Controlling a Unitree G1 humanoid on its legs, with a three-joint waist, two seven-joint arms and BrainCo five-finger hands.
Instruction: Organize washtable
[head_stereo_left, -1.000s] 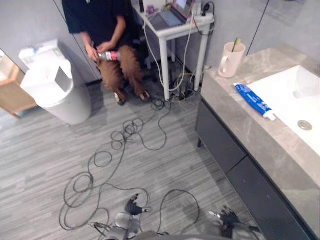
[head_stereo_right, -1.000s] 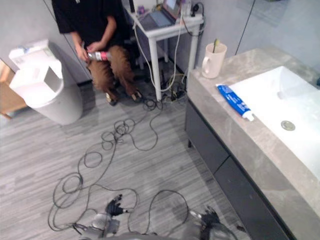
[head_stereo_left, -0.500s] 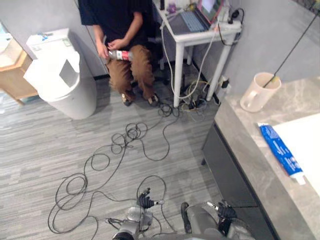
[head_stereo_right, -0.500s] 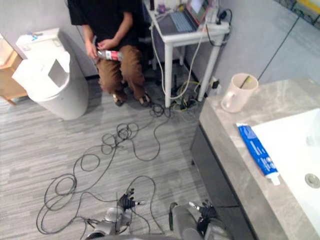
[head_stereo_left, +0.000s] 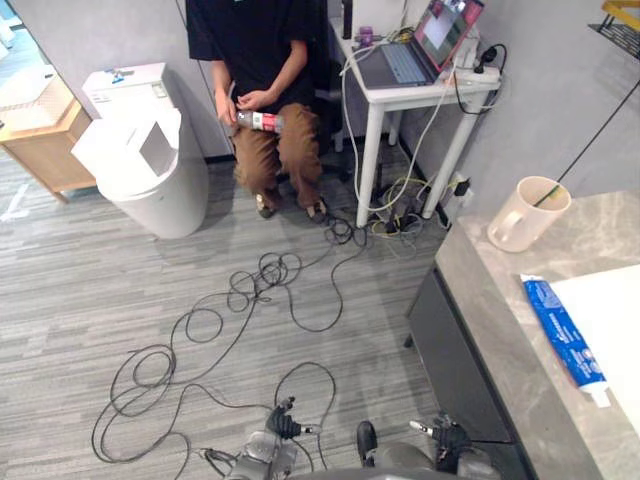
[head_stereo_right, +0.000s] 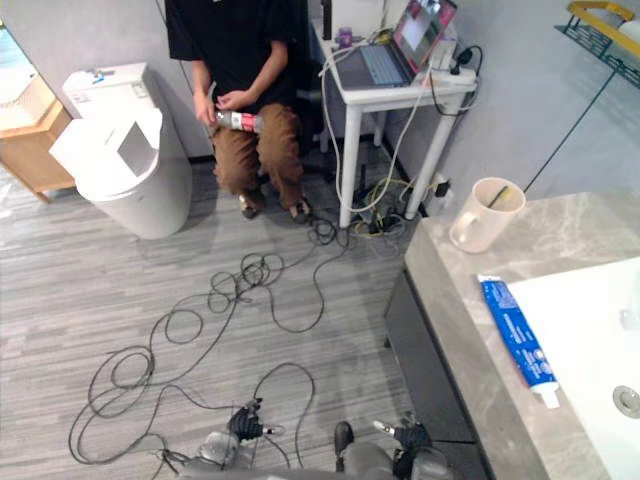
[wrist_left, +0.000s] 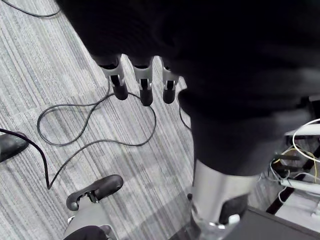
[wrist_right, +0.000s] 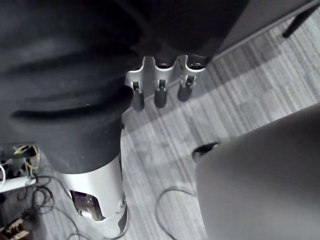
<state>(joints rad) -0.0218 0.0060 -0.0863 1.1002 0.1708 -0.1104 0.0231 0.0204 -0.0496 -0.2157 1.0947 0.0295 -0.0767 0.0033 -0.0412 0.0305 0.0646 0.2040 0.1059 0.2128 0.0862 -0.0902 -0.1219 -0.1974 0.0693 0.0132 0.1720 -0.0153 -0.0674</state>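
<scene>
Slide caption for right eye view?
Blue toothpaste tube and handled cup on the grey washtable; seated person beyond.

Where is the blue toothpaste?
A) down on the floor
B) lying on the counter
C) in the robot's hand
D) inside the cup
B: the toothpaste lies flat on the grey counter, right next to the white sink and apart from the cup.
</scene>
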